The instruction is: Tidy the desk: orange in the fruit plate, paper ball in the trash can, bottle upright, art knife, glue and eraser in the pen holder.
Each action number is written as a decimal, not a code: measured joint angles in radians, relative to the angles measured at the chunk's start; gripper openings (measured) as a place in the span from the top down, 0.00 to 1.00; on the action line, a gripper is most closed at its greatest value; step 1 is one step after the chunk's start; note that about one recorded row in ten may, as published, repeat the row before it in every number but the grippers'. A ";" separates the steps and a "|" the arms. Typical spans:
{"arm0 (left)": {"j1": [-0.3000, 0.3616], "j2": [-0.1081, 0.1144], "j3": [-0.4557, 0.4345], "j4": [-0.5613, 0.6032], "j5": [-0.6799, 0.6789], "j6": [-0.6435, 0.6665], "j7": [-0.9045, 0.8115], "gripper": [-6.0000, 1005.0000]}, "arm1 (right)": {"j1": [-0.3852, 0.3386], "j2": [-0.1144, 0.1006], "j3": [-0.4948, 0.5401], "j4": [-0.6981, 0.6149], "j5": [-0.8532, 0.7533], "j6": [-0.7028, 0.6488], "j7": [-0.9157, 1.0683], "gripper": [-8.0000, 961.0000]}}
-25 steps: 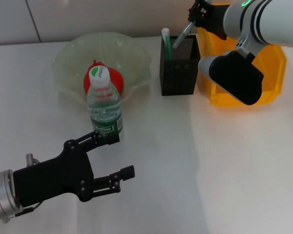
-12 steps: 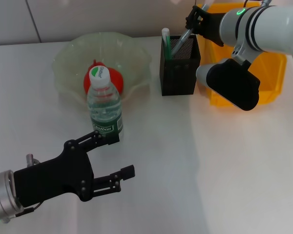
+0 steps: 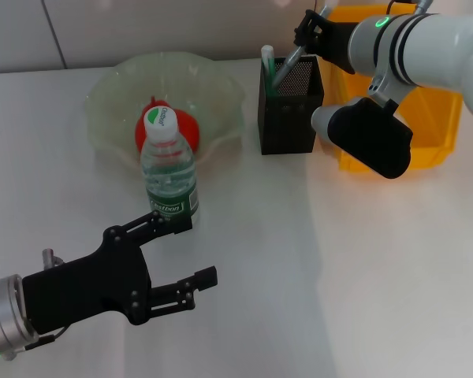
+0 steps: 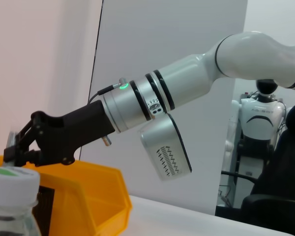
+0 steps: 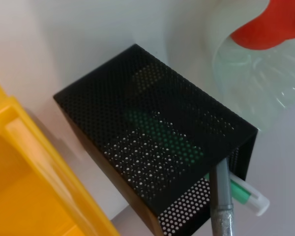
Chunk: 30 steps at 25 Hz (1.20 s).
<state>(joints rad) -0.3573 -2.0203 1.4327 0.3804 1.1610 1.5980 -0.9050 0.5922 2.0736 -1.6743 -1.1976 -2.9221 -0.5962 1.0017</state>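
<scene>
My right gripper (image 3: 307, 33) is shut on the grey art knife (image 3: 290, 57) above the black mesh pen holder (image 3: 290, 110). The knife slants down with its tip inside the holder, and it shows in the right wrist view (image 5: 221, 201) beside the white-green glue stick (image 5: 246, 194). The glue (image 3: 267, 59) stands in the holder's left corner. The orange (image 3: 188, 126) lies in the pale-green fruit plate (image 3: 221, 87). The bottle (image 3: 170, 169) stands upright in front of the plate. My left gripper (image 3: 197, 250) is open and empty, near the bottle's base. The paper ball and eraser are not visible.
The yellow trash can (image 3: 437, 102) stands right of the pen holder, partly behind my right forearm (image 3: 370, 134). The left wrist view shows the bottle cap (image 4: 10, 179), the trash can (image 4: 88, 196) and my right gripper (image 4: 22, 147).
My right gripper has shifted slightly left and the art knife has gone deeper into the pen holder. The left arm has not moved.
</scene>
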 joint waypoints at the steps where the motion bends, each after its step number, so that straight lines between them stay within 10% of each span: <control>1: 0.000 0.000 -0.001 0.000 0.001 -0.001 0.000 0.17 | -0.001 -0.001 0.000 -0.002 0.000 0.004 0.002 0.81; 18: -0.004 0.002 -0.002 0.007 0.003 -0.015 -0.013 0.17 | -0.051 -0.004 -0.023 -0.060 0.001 0.027 0.044 0.78; 30: 0.000 0.001 -0.002 0.008 0.001 -0.002 0.006 0.17 | -0.166 0.012 0.085 -0.419 0.147 -0.108 0.466 0.78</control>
<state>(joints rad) -0.3572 -2.0195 1.4310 0.3888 1.1623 1.5957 -0.8986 0.4258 2.0852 -1.5898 -1.6165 -2.7750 -0.7039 1.4673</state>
